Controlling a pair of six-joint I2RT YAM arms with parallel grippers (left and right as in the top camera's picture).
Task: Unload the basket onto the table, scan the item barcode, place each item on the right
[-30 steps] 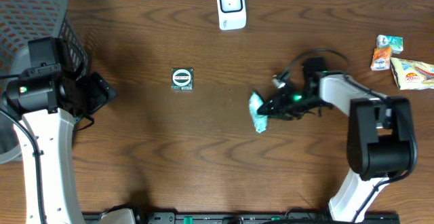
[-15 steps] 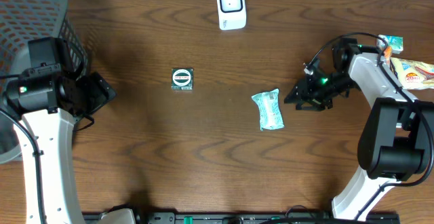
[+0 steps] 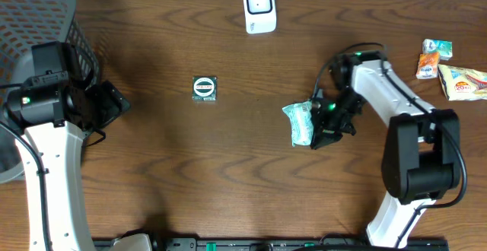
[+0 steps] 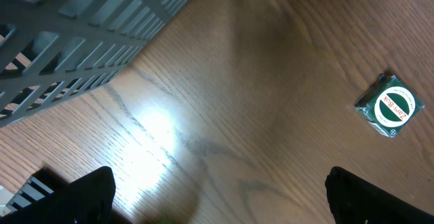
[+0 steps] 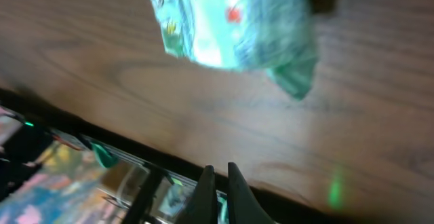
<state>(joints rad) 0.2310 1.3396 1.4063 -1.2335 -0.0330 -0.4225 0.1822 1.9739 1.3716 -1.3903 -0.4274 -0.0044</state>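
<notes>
The item, a teal snack packet (image 3: pixel 300 122), lies flat on the wooden table, right of centre. My right gripper (image 3: pixel 320 132) sits at the packet's right edge with its jaws shut and nothing between them. In the right wrist view the packet (image 5: pixel 227 20) is blurred at the top, apart from the shut gripper (image 5: pixel 218 187) at the bottom. The white barcode scanner (image 3: pixel 259 7) stands at the table's far edge. My left gripper (image 3: pixel 114 103) is at the far left, open and holding nothing (image 4: pixel 224 207).
A small dark packet with a round green-and-white label (image 3: pixel 205 88) (image 4: pixel 389 106) lies left of centre. A grey mesh basket (image 3: pixel 38 15) (image 4: pixel 81 27) stands at the far left. Snack packets (image 3: pixel 449 68) lie at the right edge.
The right gripper let the teal packet drop flat, swung away to the right, then came back to the packet's right edge and shut. The left arm has not moved.
</notes>
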